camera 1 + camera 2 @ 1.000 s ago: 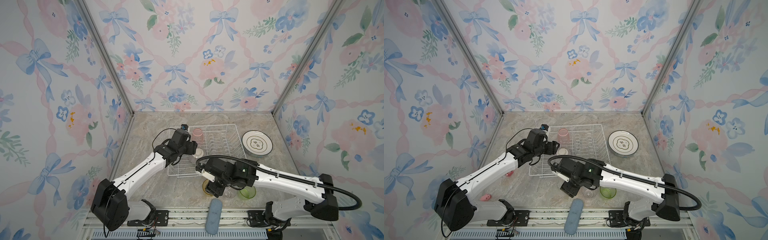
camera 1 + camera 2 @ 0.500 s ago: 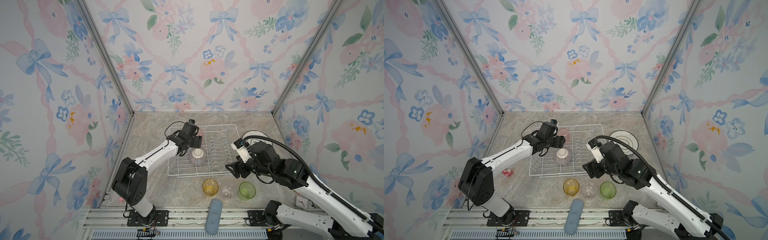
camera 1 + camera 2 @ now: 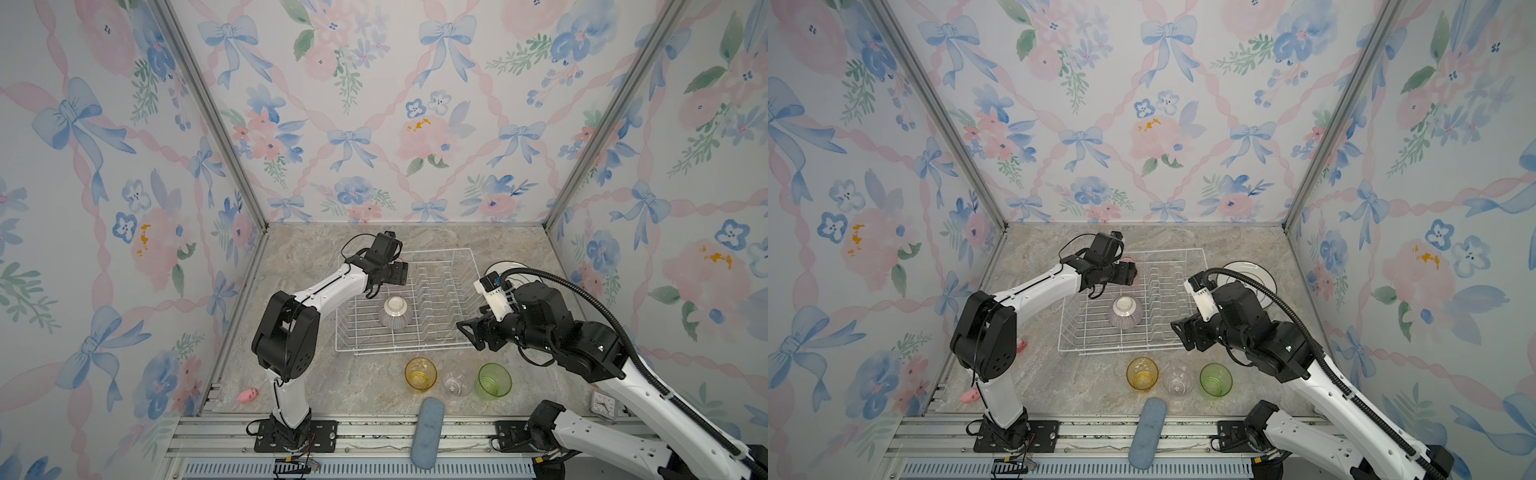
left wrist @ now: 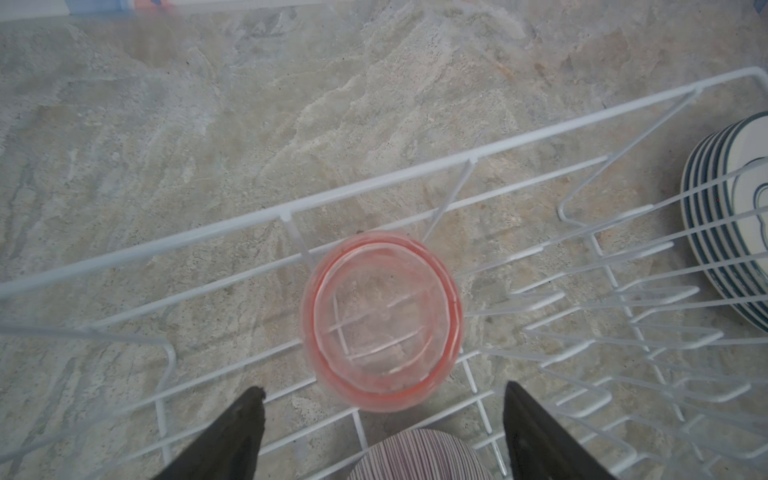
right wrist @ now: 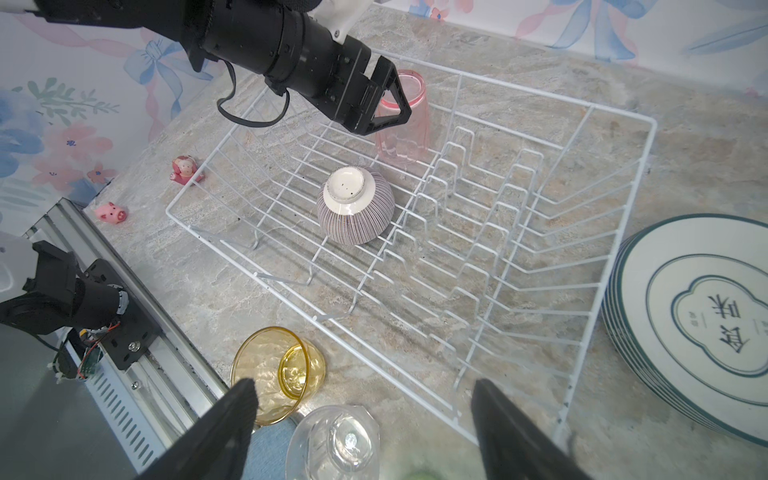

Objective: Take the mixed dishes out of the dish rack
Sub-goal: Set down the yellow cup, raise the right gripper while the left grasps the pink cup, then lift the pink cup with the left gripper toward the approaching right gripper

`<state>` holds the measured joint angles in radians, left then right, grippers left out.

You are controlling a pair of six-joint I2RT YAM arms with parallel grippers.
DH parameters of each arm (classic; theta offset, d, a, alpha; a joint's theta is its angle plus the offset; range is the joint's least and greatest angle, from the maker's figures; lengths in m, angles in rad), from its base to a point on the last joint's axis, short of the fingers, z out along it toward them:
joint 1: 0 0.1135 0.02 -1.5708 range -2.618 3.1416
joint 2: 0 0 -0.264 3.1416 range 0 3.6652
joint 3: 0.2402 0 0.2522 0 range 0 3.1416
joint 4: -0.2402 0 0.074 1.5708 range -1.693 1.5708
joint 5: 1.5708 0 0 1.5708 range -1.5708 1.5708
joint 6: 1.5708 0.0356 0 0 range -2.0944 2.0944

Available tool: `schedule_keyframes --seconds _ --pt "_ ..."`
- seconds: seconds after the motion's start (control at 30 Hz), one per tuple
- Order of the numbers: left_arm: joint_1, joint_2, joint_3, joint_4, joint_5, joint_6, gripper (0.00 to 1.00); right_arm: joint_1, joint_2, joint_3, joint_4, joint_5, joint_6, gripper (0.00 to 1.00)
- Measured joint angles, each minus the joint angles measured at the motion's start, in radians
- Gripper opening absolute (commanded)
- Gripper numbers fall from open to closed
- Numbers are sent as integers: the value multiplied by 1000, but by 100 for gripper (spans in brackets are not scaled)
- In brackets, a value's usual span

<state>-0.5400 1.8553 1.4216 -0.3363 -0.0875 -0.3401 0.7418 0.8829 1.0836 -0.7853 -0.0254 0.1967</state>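
The left fingers [image 4: 232, 436] are spread near the pink tumbler [image 4: 380, 320] in the rack [image 4: 374, 185]; the right fingers [image 5: 224, 424] are spread, empty.

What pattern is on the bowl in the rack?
Fine purplish-pink stripes on the bowl; right wrist view.

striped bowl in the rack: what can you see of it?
The striped bowl looks ceramic: a rounded body covered in fine pink-purple stripes, with a plain white, lightly speckled foot ring. It sits upside down, foot up, on the grid floor of the dish rack, next to the plate prongs. Only the rack wires touch it; nothing grips it.
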Motion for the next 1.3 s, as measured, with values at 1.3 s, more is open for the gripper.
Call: schedule_keyframes --seconds 1.3 --pt "0 147 105 16 -48 44 52 -127 18 -58 69 -104 -25 85"
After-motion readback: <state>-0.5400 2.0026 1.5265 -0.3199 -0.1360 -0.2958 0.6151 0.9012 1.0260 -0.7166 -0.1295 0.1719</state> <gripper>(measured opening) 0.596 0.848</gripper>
